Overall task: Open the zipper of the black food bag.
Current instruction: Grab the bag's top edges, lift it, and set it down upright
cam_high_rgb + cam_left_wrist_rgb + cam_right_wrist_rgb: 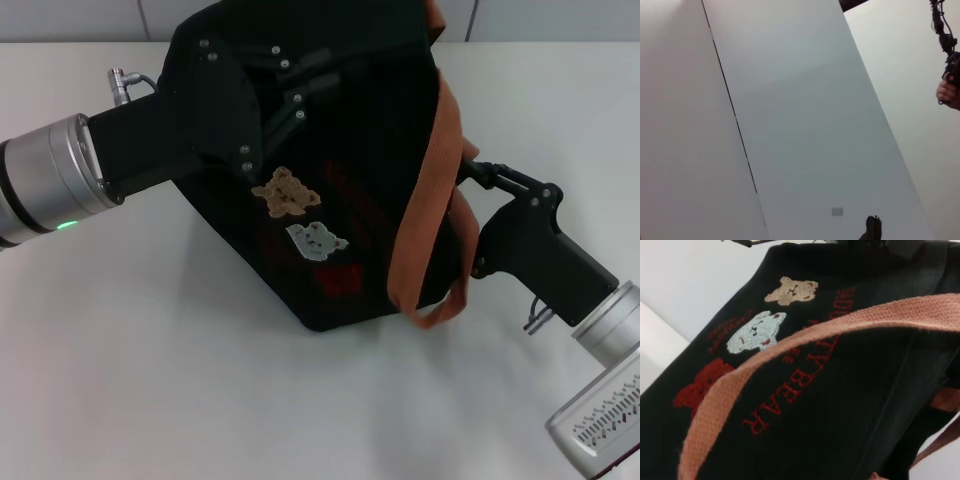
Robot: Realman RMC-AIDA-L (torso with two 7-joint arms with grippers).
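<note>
Head view: the black food bag (340,190) is seen lying tipped on the white counter (150,380), its bear-patch face turned upward and an orange-brown strap (425,220) looped over its right side. The left claw (285,90) is laid against the bag's upper left part, and the right claw (470,172) is reached in at the bag's right edge beside the strap. The left claw is nearly shut, but whether the right claw is open, or whether either has hold of anything, cannot be told, since the fingertips are lost against the black fabric. The zipper cannot be made out here, so no opened stretch can be confirmed; the task is judged to be at the bracing or reaching stage, with the pulling not yet shown. A pale wall is met by the counter at the far edge.

Left wrist view: only pale panels with a dark seam are shown, plus a person's hand (949,93) with cables at one edge. Nothing of the bag is seen.

Right wrist view: the bag's face is seen up close, with tan and white bear patches (774,310), red stitched lettering and the strap across it. No zip line or pull tab is visible.
</note>
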